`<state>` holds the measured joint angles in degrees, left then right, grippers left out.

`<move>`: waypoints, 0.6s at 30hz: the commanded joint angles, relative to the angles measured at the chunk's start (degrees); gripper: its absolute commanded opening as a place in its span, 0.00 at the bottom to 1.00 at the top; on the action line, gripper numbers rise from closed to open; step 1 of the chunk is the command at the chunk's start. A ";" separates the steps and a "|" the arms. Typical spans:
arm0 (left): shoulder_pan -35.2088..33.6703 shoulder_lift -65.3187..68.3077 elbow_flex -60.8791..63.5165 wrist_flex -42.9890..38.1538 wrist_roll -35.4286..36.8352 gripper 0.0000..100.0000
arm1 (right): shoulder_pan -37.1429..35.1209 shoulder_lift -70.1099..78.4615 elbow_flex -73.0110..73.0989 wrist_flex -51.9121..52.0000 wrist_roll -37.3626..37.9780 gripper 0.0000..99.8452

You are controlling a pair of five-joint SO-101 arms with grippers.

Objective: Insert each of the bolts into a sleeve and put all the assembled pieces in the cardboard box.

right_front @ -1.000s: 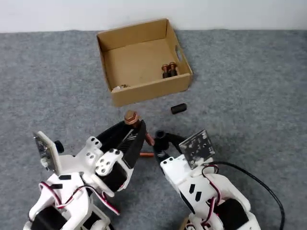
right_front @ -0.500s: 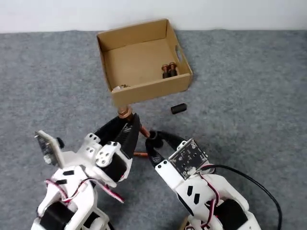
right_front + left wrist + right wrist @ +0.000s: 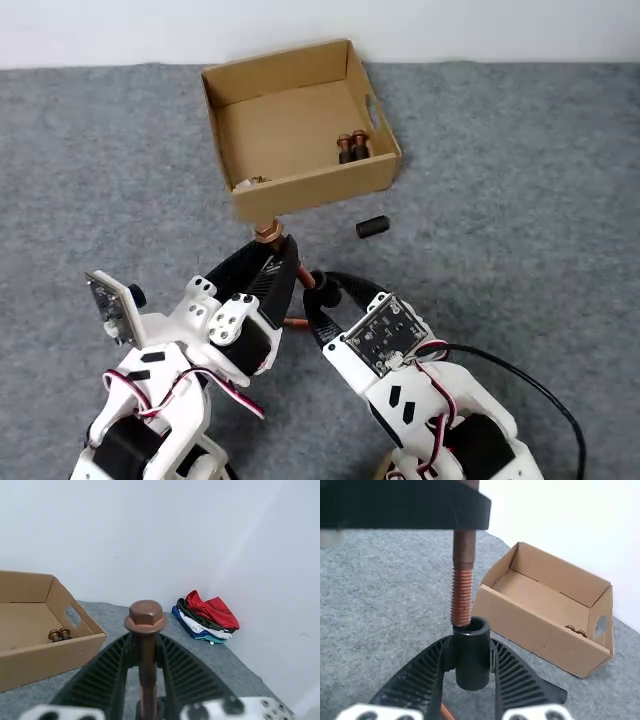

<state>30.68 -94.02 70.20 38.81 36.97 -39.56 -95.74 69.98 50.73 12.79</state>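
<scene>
My left gripper [image 3: 274, 252] is shut on a copper bolt [image 3: 145, 645], head up [image 3: 267, 231]. My right gripper [image 3: 470, 647] is shut on a black sleeve [image 3: 471, 654], held upright just below it [image 3: 322, 291]. The bolt's threaded tip [image 3: 461, 600] meets the sleeve's open mouth. The cardboard box [image 3: 310, 185] stands beyond both grippers, with two assembled pieces [image 3: 351, 147] lying by its right wall. A loose black sleeve [image 3: 372, 227] lies on the carpet in front of the box. Another copper bolt [image 3: 297, 322] lies on the carpet under the grippers.
Grey carpet [image 3: 520, 220] covers the table, with open room to the left and right of the box. A white wall runs behind. A pile of folded clothes [image 3: 205, 617] sits far off in a corner.
The left gripper has moved the bolt only a little. The right gripper has shifted left with the sleeve, so the bolt's tip now stands at the sleeve's mouth.
</scene>
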 commanded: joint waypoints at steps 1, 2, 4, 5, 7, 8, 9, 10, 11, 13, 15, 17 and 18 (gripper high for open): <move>0.70 0.18 0.66 -2.99 0.35 0.00 | -0.75 -0.31 -3.34 -2.33 0.62 0.01; 0.62 0.18 0.84 -3.78 0.35 0.00 | -0.84 -0.31 -3.34 -2.33 0.62 0.01; 0.53 0.18 1.71 -5.63 0.35 0.00 | -0.84 -0.22 -3.34 -2.15 0.62 0.01; 0.44 0.18 2.07 -6.33 0.35 0.00 | -0.84 -0.22 -3.34 -2.07 0.62 0.01; 0.44 0.18 2.68 -7.21 0.35 0.00 | -0.84 -0.22 -3.34 -1.98 0.62 0.01; 0.44 0.18 2.77 -7.56 0.35 0.00 | -0.84 -0.22 -3.34 -1.98 0.62 0.01; 0.53 0.18 2.77 -7.74 0.35 0.00 | -0.84 -0.22 -3.34 -1.89 0.62 0.01; 0.53 0.26 2.77 -8.00 0.35 0.00 | -0.84 -0.22 -3.25 -1.89 0.62 0.01; 0.62 0.26 2.86 -8.35 0.35 0.00 | -0.84 -0.13 -3.25 -1.89 0.62 0.01; 0.62 0.26 2.86 -8.79 0.35 0.00 | -0.84 -0.04 -3.25 -1.89 0.62 0.01; 0.62 0.26 2.86 -9.14 0.35 0.00 | -0.84 0.04 -3.25 -1.89 0.62 0.01; 0.62 0.26 2.77 -9.14 0.35 0.00 | -0.84 0.04 -3.25 -1.89 0.62 0.01; 0.62 0.26 2.77 -9.14 0.35 0.00 | -0.84 0.04 -3.25 -1.89 0.62 0.01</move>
<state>30.68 -93.93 73.36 31.43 37.32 -39.91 -95.74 69.98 50.64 12.88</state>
